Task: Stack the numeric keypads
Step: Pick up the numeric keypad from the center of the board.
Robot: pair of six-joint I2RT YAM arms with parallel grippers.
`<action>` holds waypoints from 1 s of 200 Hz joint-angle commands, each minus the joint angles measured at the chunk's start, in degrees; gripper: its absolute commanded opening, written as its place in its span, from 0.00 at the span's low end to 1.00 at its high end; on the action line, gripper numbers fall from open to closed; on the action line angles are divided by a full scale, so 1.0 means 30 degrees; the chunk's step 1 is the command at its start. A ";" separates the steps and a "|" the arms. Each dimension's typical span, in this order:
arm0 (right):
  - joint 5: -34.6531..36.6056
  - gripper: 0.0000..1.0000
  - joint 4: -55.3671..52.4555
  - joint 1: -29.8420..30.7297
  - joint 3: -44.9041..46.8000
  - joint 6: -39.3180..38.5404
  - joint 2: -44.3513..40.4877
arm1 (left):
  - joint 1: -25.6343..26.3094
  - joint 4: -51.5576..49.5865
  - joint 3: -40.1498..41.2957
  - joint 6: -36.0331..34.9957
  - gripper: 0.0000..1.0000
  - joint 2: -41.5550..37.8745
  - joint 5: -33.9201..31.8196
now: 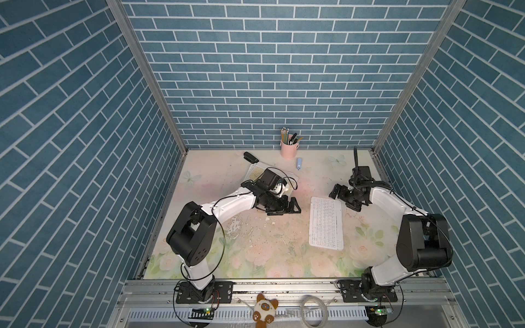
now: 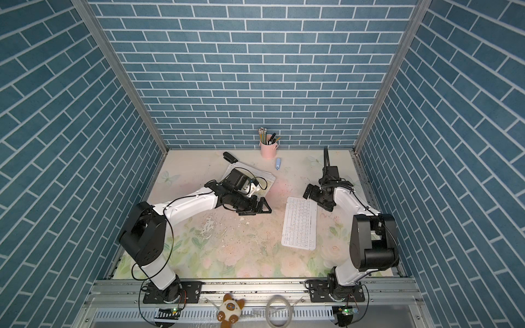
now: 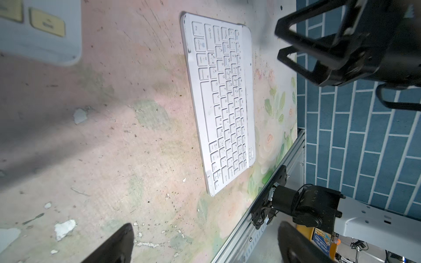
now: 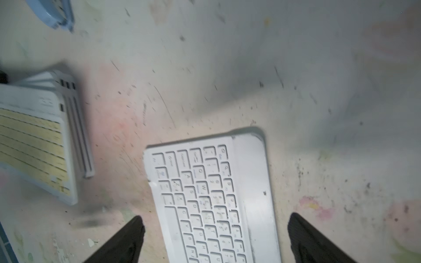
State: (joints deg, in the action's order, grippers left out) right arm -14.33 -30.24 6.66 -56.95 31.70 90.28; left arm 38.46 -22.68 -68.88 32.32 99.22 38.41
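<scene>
A white-keyed keypad lies flat on the table right of the middle, its long side running front to back. My right gripper hangs open over its far end. Its two fingertips stand either side of the keypad, holding nothing. A stack of several keypads, yellow keys on top, sits at the back middle, partly hidden under my left wrist. My left gripper is open and empty, between the stack and the white keypad.
At the back wall stand a pink pencil cup, a black stapler by the stack, and a small blue stick. Blue brick walls close in three sides. A metal rail runs along the front edge.
</scene>
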 commanded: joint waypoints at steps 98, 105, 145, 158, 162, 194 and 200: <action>0.0310 0.99 -0.0410 0.0074 -0.2832 -0.2452 0.5292 | 0.0504 0.1974 0.1278 0.0796 0.99 -0.0677 0.0102; -0.0138 0.99 -0.0206 0.0157 -0.2921 -0.2615 0.5445 | 0.0483 0.1739 0.1137 0.0691 1.00 -0.0729 0.0064; -0.0510 0.99 -0.0498 0.1242 -0.4046 -0.4052 0.6123 | 0.0147 0.1539 0.1075 0.0643 0.99 -0.1160 0.0166; -0.0967 0.99 -0.0358 0.1665 -0.4339 -0.4329 0.6405 | -0.0026 0.1444 0.1131 0.0636 1.00 -0.1419 0.0143; -0.0994 0.99 -0.0350 0.1778 -0.4427 -0.4419 0.6458 | -0.0085 0.1411 0.1160 0.0635 1.00 -0.1514 0.0145; -0.1607 0.99 0.0122 0.2538 -0.5078 -0.4767 0.7074 | -0.0424 0.0940 0.1437 0.0444 1.00 -0.2155 0.0069; -0.1807 0.99 0.0225 0.2628 -0.5177 -0.4767 0.7162 | -0.0455 0.0947 0.1535 0.0449 1.00 -0.2218 0.0057</action>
State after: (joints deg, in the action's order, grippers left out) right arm -15.68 -29.43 13.19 -71.88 20.01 108.86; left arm 37.91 -17.76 -64.38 34.98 94.45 38.68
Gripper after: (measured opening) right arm 0.988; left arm 0.995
